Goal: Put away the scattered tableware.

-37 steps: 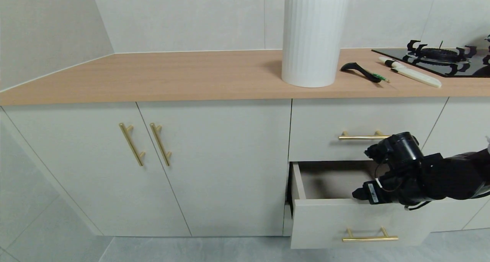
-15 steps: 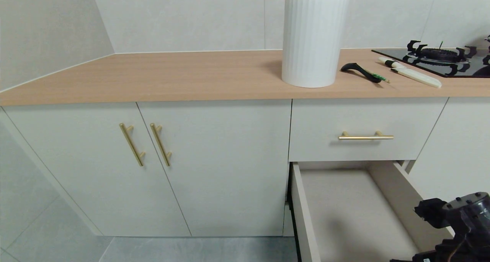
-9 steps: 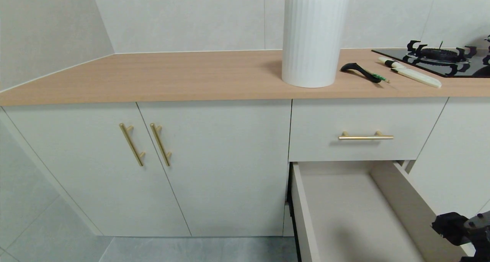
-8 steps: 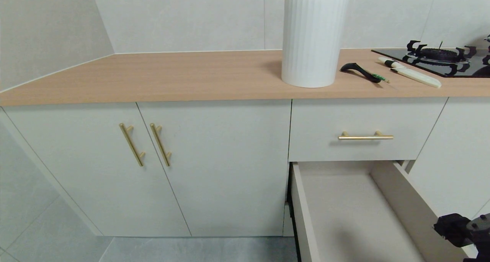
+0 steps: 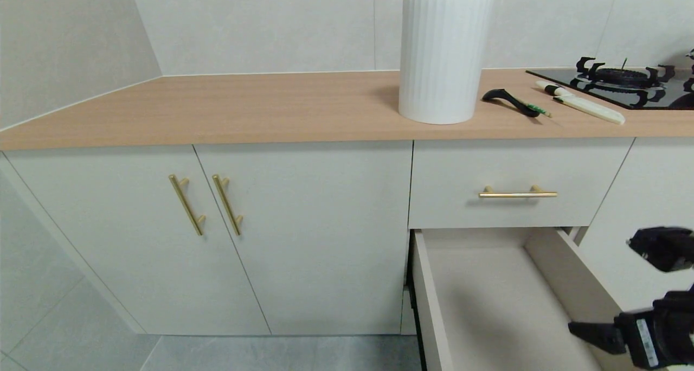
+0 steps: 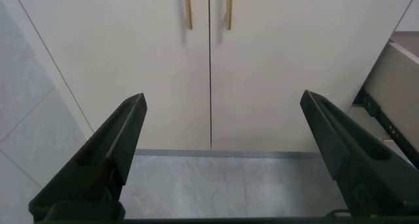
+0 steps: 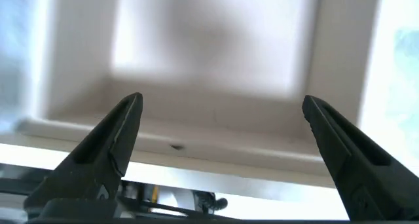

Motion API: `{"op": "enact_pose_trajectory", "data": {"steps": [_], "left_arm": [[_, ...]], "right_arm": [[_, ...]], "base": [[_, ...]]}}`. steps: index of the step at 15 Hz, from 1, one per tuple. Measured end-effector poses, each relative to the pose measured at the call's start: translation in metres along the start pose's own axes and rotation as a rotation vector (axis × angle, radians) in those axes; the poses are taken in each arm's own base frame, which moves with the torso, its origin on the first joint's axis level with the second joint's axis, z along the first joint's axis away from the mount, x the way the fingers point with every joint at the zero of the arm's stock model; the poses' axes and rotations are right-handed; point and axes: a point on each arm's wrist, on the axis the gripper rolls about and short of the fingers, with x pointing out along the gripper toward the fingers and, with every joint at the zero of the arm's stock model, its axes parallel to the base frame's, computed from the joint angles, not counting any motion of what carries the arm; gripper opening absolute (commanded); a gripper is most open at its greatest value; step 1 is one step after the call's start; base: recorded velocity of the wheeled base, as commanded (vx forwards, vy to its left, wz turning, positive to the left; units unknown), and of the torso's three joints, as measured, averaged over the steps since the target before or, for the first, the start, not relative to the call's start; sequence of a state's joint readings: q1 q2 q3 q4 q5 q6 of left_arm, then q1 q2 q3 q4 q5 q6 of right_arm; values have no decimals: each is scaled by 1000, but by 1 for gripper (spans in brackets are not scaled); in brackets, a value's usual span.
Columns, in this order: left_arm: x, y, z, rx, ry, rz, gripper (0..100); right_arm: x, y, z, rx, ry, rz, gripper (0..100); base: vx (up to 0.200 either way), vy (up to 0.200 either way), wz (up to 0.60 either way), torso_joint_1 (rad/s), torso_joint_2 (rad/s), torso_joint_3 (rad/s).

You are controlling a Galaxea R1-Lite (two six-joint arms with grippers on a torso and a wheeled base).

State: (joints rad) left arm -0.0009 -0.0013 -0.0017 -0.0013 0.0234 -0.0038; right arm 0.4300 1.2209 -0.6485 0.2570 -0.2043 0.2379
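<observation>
**Item 1, nearest.** Right hand [image 7: 221, 101]: jaws spread wide, holding nothing. It hangs by the right wall of the open lower drawer [image 5: 428, 284] and looks down into it. The drawer stands well out from the cabinet, pale floor showing.

**Item 2.** Left hand [image 6: 222, 99]: jaws also wide and unloaded, low before the double cupboard doors [image 5: 217, 235].

**Item 3.** Upper drawer [image 5: 488, 165]: shut, directly above the open one.

**Item 4, farthest.** Surface [image 5: 244, 105], wood-toned, carrying these toward its right end:
- White ribbed container [image 5: 442, 56], upright, near the front edge.
- Black-handled utensil [image 5: 509, 101] with a green tip, lying flat just beside the container.
- Pale knife [image 5: 585, 106], lying flat beyond the utensil. Its far end is at the gas hob [image 5: 623, 78]; whether they touch I cannot tell.

**Step in hand, as judged.** The store is opened and the tableware not yet fetched. The right hand is the likely one for the lift.

**Handling note.**
- Rise clear of the drawer wall and the front edge of the surface before reaching in.
- Come down across a handle, not along it.
- Both pieces lie thin and flat, so pinch low.

**Room.** The best lane looks to be from the front edge, between container and hob. The container crowds the black utensil and the hob grate crowds the knife
</observation>
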Motion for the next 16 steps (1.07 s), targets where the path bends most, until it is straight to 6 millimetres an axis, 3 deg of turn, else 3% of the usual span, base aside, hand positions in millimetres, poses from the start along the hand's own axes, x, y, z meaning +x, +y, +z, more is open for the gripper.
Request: {"op": "enact_pose_trajectory", "data": {"steps": [3, 5, 8, 11, 16], "left_arm": [[0, 0, 0, 0, 0, 0, 100], [0, 0, 0, 0, 0, 0, 100], [0, 0, 0, 0, 2, 0, 100], [0, 0, 0, 0, 3, 0, 100], [0, 0, 0, 0, 0, 0, 100]], "right_arm": [[-43, 3, 52, -32, -144, 34, 100], [-56, 1, 69, -73, -205, 33, 100], [-59, -4, 76, -53, -225, 39, 100], [-59, -6, 78, -49, -233, 57, 100], [-51, -5, 80, -51, -210, 52, 100]], "base": [[0, 0, 0, 0, 0, 0], [0, 0, 0, 0, 0, 0], [0, 0, 0, 2, -48, -53], [0, 0, 0, 33, -211, -310], [0, 0, 0, 86, -501, -343]]}}
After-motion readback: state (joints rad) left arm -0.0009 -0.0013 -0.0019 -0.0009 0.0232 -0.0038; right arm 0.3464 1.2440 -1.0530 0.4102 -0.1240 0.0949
